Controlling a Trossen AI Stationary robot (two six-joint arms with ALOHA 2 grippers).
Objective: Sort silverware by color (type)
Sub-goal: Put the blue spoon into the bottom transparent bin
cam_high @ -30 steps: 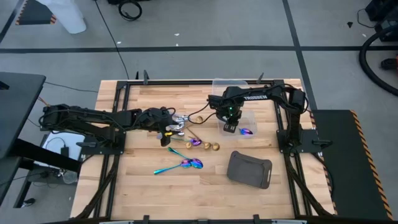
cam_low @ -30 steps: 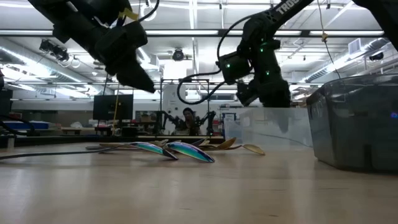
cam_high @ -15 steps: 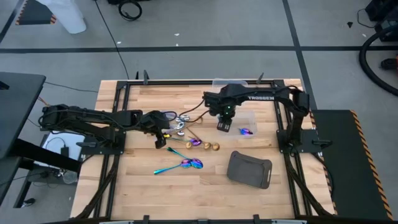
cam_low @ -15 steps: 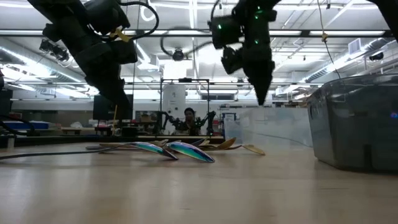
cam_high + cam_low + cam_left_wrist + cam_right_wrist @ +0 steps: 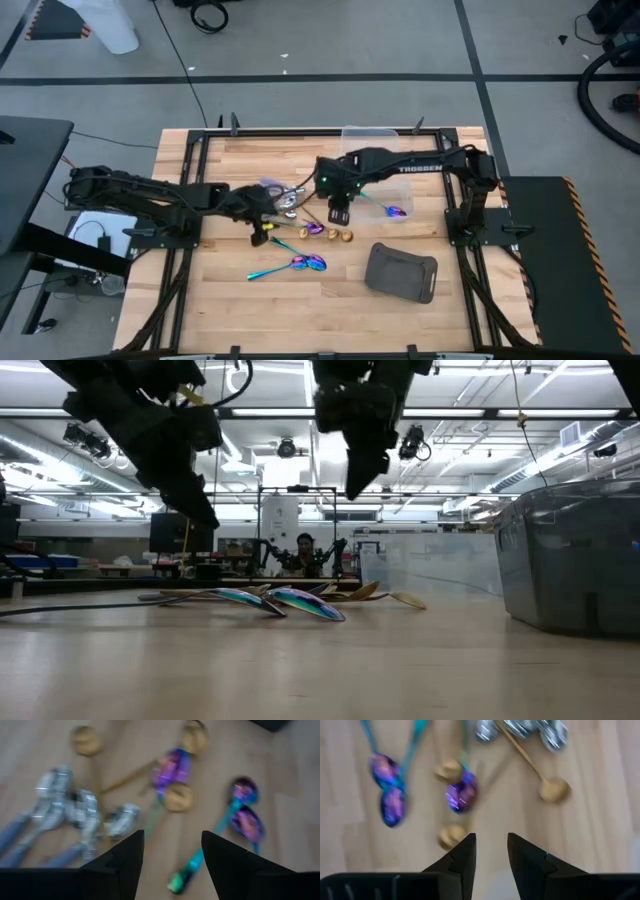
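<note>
Silverware [image 5: 305, 228] clustered, handles splayed various ways

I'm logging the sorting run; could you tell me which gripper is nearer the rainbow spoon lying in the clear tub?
The right gripper, just beside the clear tub holding the rainbow spoon; the left gripper is farther, across the pile.

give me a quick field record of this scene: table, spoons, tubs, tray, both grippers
table: wooden top
loose spoons: gold, silver and iridescent mix mid-table; iridescent pair lying apart, nearer the front
clear tub: right of the pile, one iridescent spoon inside
second tub: at the far edge
grey tray: front right; contents cannot tell
left gripper: open, empty, at the pile's left side
right gripper: fingers apart, empty, above the pile
</note>
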